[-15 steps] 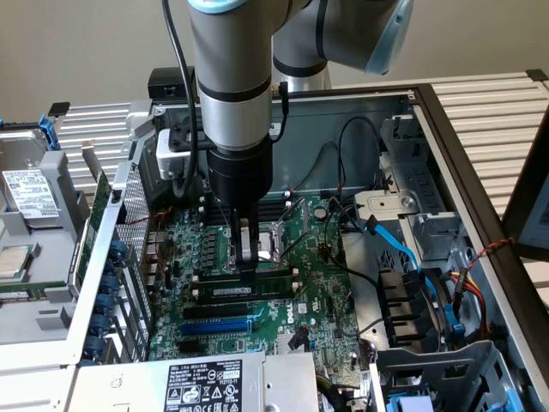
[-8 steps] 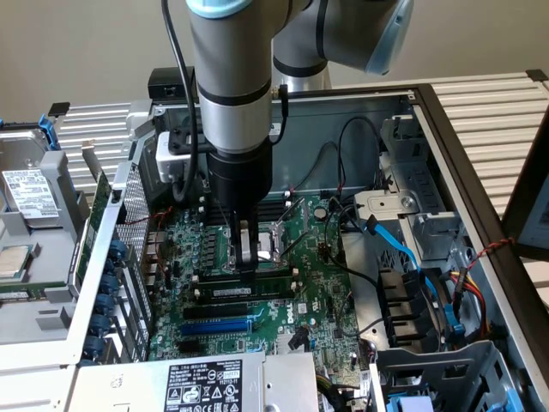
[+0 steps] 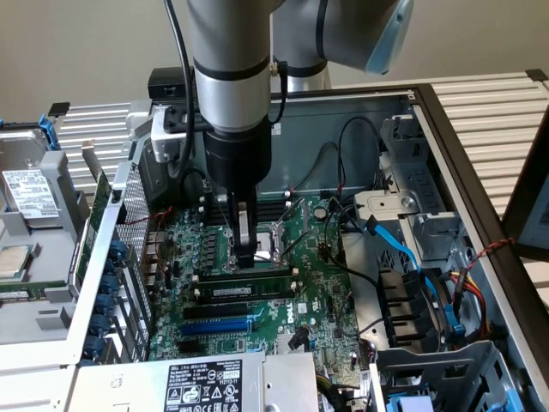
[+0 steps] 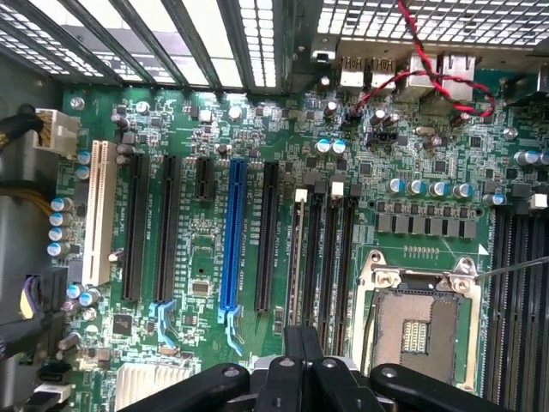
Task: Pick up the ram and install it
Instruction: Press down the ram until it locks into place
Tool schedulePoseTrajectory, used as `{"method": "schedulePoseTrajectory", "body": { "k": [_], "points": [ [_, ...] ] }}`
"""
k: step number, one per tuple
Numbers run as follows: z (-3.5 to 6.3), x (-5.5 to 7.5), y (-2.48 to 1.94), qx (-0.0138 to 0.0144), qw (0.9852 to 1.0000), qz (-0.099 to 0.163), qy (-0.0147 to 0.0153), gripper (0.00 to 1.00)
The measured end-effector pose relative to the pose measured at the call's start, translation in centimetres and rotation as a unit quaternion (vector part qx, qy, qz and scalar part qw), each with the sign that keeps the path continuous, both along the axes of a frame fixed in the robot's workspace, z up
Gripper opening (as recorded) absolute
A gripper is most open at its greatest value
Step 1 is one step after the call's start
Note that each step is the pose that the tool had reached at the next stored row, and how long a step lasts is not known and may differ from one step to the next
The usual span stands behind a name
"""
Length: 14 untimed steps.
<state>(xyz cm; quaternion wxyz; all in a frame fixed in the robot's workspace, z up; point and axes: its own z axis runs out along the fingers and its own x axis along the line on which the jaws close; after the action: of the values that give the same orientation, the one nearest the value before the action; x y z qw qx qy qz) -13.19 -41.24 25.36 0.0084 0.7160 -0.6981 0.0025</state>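
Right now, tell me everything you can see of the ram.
The ram is a long thin dark-green board with black chips and a small white label. It stands on edge in a black memory slot on the motherboard, lying across the exterior view. The shut pincer hovers clear of its top edge.

Plain beige wall [image 3: 77, 43] behind — white slatted tabletop [image 3: 489, 107] beneath.
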Motion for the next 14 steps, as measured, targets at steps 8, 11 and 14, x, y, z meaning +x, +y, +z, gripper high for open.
{"method": "schedulePoseTrajectory", "body": {
  "k": [8,11,14],
  "points": [
    [0.60,0.00,0.00,-0.0001,1.0000,0.000,0.0001,0.10],
    [0.60,0.00,0.00,-0.0001,1.0000,0.000,0.0001,0.10],
    [0.61,0.00,-0.01,-0.0002,1.0000,0.000,0.0001,0.10]
  ]
}}
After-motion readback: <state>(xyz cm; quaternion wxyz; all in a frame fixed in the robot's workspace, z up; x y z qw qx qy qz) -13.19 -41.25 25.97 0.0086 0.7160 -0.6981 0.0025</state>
